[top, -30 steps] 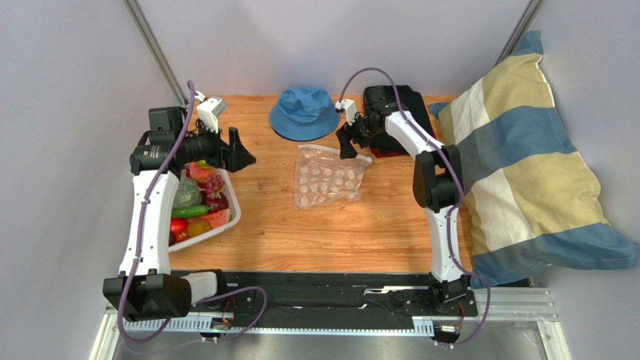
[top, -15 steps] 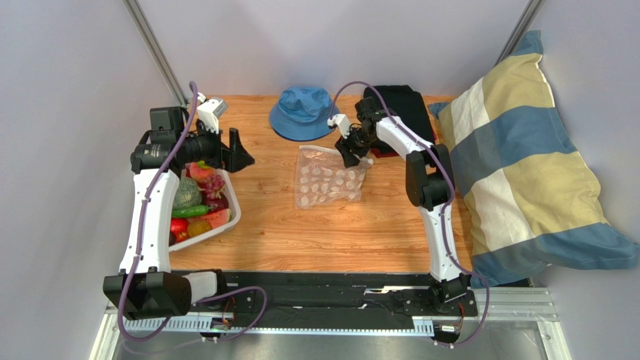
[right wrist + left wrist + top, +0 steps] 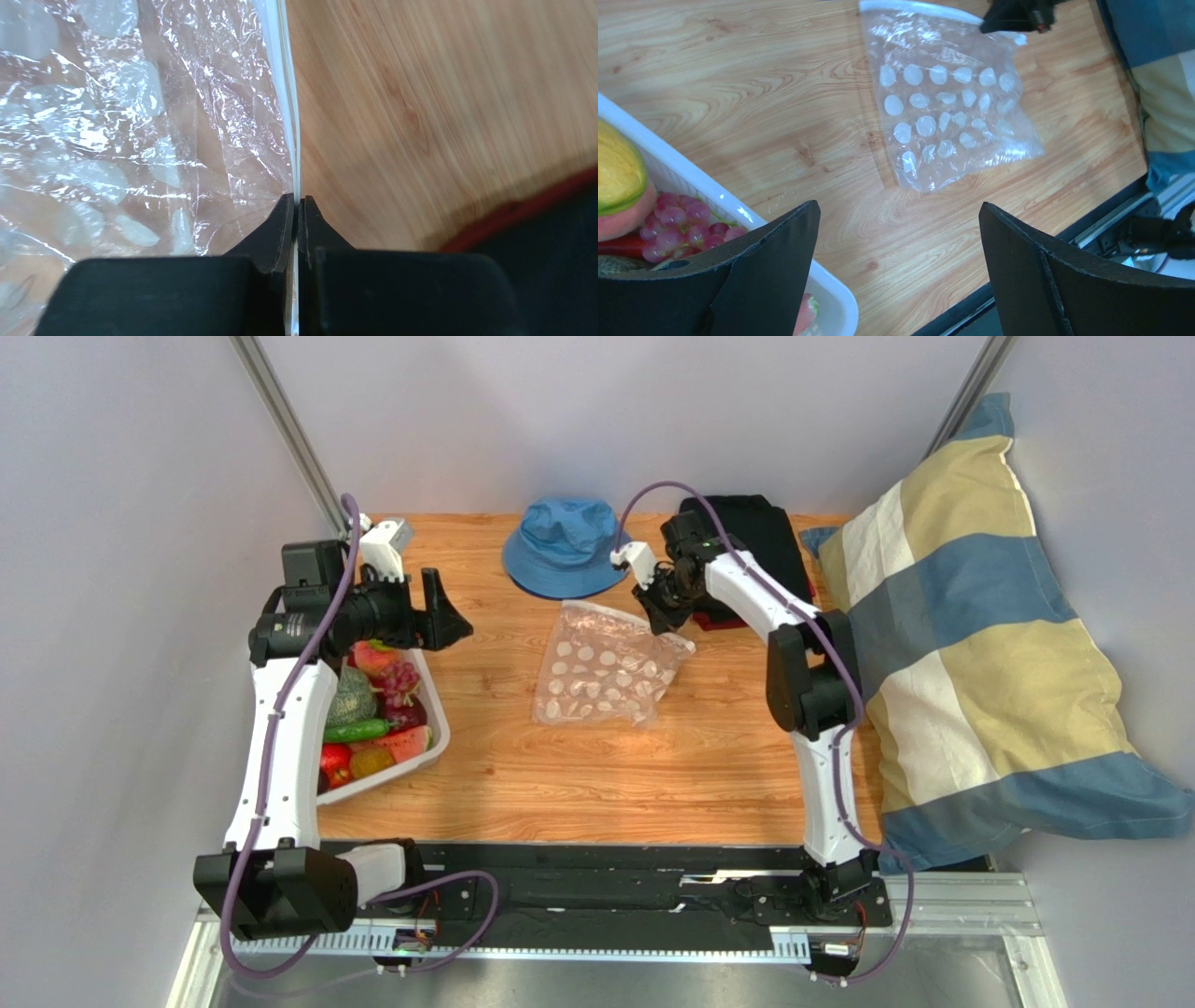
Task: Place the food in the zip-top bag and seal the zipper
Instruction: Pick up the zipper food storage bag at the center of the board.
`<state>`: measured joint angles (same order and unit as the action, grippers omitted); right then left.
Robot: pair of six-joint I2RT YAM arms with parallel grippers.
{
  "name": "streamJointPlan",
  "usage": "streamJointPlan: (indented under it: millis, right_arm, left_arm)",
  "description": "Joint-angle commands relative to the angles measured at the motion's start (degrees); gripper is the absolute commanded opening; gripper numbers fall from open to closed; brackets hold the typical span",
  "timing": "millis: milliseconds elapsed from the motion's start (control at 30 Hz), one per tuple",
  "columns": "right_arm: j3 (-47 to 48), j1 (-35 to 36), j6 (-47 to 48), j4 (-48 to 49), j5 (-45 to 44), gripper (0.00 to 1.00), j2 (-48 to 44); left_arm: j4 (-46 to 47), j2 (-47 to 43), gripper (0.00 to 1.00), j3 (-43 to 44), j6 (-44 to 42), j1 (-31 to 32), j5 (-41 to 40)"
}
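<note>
The right gripper [image 3: 297,217] takes the zip-top bag [image 3: 606,669] by its mouth; nothing is inside yet.
Its jaws press together on the zipper [image 3: 289,105] at the bag's 1 o'clock corner, in the middle of the table [image 3: 561,784]. The left gripper [image 3: 899,210] stands wide and empty over the white basket [image 3: 438,721] holding the food [image 3: 368,703], at 9 o'clock from the bag. Next, I judge, the mouth must be held open.

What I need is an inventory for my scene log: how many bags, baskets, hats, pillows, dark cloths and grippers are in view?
bag: 1
basket: 1
hat: 1
pillow: 1
dark cloth: 1
grippers: 2 (left gripper, right gripper)
Total: 7
</note>
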<state>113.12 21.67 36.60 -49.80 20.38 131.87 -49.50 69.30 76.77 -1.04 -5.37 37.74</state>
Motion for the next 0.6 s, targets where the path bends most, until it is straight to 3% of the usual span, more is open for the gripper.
streamJointPlan:
  millis: [0,100,200,433,567]
  right_arm:
    - [-3.8,0.4,-14.2,4.7,-0.2,0.00,-15.0]
    - [-9.2,1.9,-18.4,6.5,-1.6,0.00,-22.7]
    - [-16.0,4.6,-22.7,8.9,-6.4,0.00,-29.5]
    - [-27.5,17.4,-25.4,14.8,-34.7,0.00,-39.1]
    - [-30.3,24.3,-30.3,18.3,-44.8,0.00,-40.7]
  left_arm:
    - [9.6,-4.0,0.92,-3.6,17.5,0.4,-4.7]
    - [12.8,-4.6,0.99,-5.3,25.3,3.4,-9.2]
    - [14.1,-4.3,0.99,-5.8,30.2,7.4,-12.5]
    - [17.0,-2.6,0.99,-4.6,36.7,17.6,-20.4]
    - [18.3,-0.9,0.99,-5.2,41.5,20.8,-22.1]
